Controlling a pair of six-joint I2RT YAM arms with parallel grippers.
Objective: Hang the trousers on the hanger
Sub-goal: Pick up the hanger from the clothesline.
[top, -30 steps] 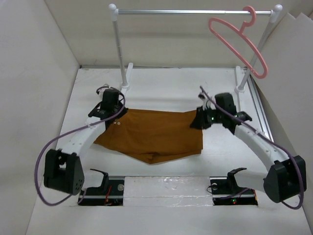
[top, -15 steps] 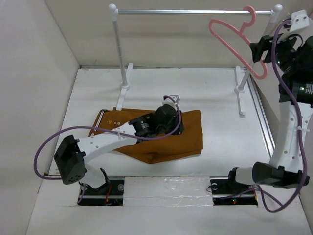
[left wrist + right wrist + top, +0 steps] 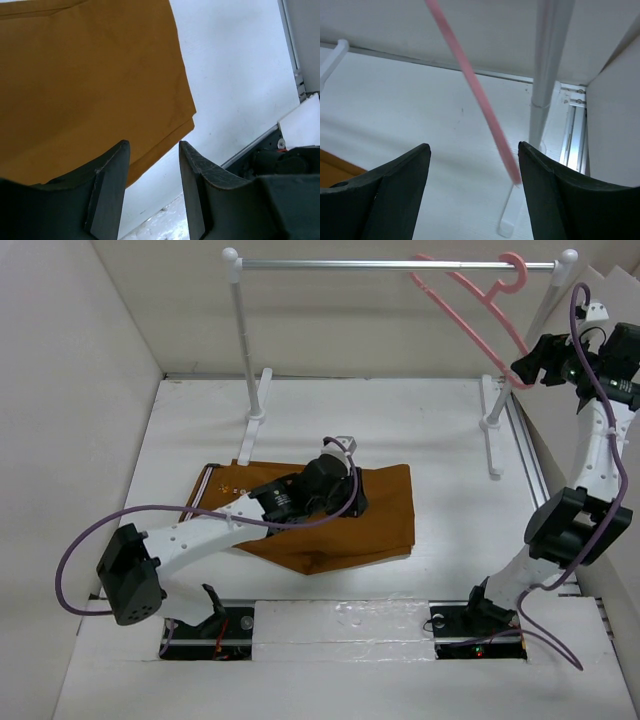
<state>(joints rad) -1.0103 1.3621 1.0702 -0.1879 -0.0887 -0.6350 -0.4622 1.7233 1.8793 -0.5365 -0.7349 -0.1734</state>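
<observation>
We're early in this one, folks: the trousers (image 3: 385, 510) lie folded flat on the table (image 3: 440, 430), well forward of the rail (image 3: 380, 264) and below its left half, nowhere near being hung. The hanger (image 3: 470, 85) is hooked over the rail's right end, tilted with its body slanting up towards the rail. It's bare, with no cloth on it at all. Our left claw (image 3: 152, 150) hovers well above the trousers, forward of the rail's middle. Its fingers are partly apart with nothing between them, just the cloth's corner and white table showing through the gap. The fingers don't touch the fabric. Our right claw (image 3: 474, 147) is up beside the rail's right end, spread wide. The hanger's thin pink bar runs through that gap, and its lower end sits close against one finger. It's not squeezed, so we'd call that no hold. By our reckoning, nothing of the real job is done yet. The hanger has to be taken in hand or steadied, the trousers picked up off the table, and the cloth draped over the hanger's bar. That's the whole task ahead of us.
</observation>
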